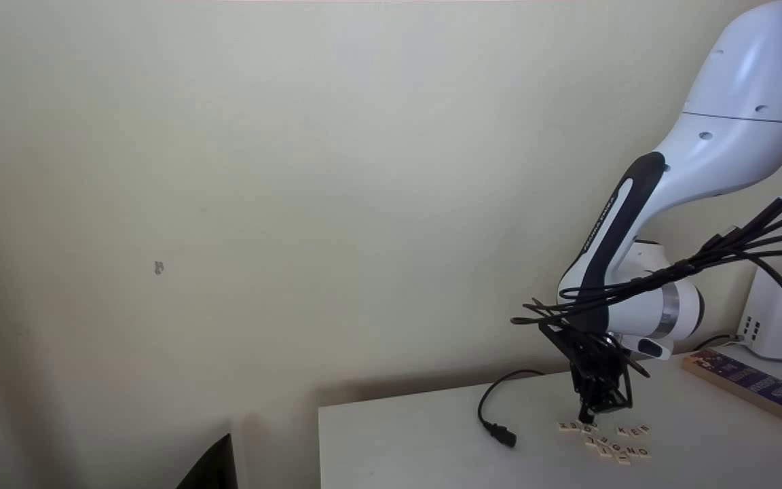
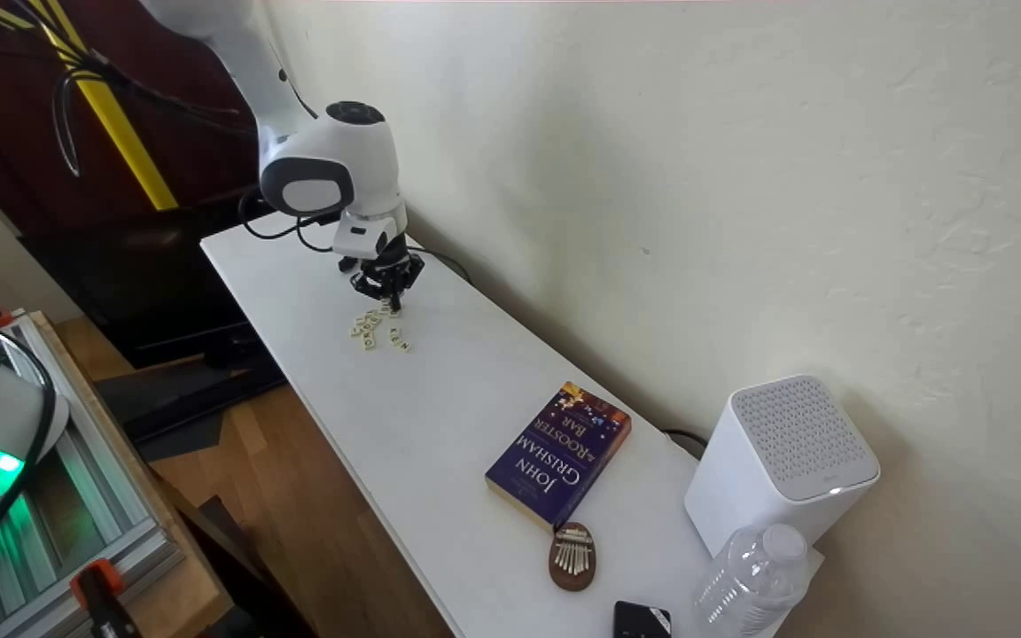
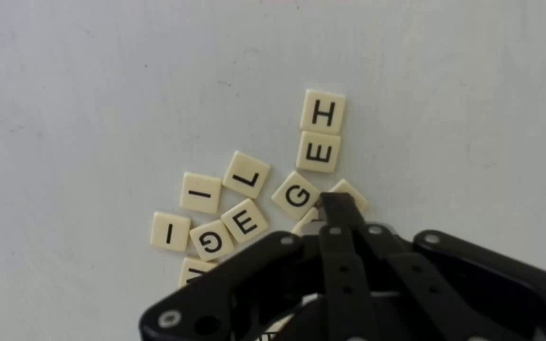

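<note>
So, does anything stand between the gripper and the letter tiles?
Nothing visible does: in the wrist view the closed gripper partly hides the letter tiles, with no other object between; whether it touches any, I can't tell.

bk [image 2: 557, 456] nr kalimba [image 2: 572, 567], clr btl [image 2: 748, 580] by wht box [image 2: 763, 470], blk cable [image 1: 501, 435]

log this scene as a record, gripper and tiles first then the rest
tool: black two-finger gripper, closed
nearest: cream square letter tiles, clustered below it, some partly hidden; contact unclear
letters fully visible in wrist view: E, G, H, I, L
surface: white table
also on it: black cable with plug; dark blue paperback book; brown oval thumb piano near the book
by the wall: white boxy device; clear plastic bottle beside it
</note>
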Robot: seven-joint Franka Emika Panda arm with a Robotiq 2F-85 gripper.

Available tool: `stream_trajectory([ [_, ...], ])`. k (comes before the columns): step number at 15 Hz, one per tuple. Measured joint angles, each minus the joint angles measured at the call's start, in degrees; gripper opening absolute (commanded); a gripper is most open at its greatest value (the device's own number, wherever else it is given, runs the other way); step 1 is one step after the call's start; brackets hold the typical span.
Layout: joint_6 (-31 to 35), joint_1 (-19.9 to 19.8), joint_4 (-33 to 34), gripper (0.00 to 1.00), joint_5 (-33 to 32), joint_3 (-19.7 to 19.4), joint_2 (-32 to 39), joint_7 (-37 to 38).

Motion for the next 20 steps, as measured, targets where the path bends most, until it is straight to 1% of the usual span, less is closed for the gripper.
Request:
stream_trajectory([
  [3,-0.76,1.28,0.15,0.00,-0.12,-0.60,-0.03,0.00],
  [5,-0.72,0.99,0.13,0.00,-0.04,-0.20,-0.08,-0.06],
  [9,-0.58,-1.95,-0.54,0.00,1.33,2.41,-0.53,-0.07],
  [14,-0.41,-6.33,-2.55,0.00,6.32,6.12,-2.47,-0.17],
  [17,-0.23,-6.94,-4.19,0.00,9.71,6.40,-4.05,-0.17],
  [20,0.19,-7.37,-5.58,0.00,10.50,6.44,-5.35,-0.29],
])
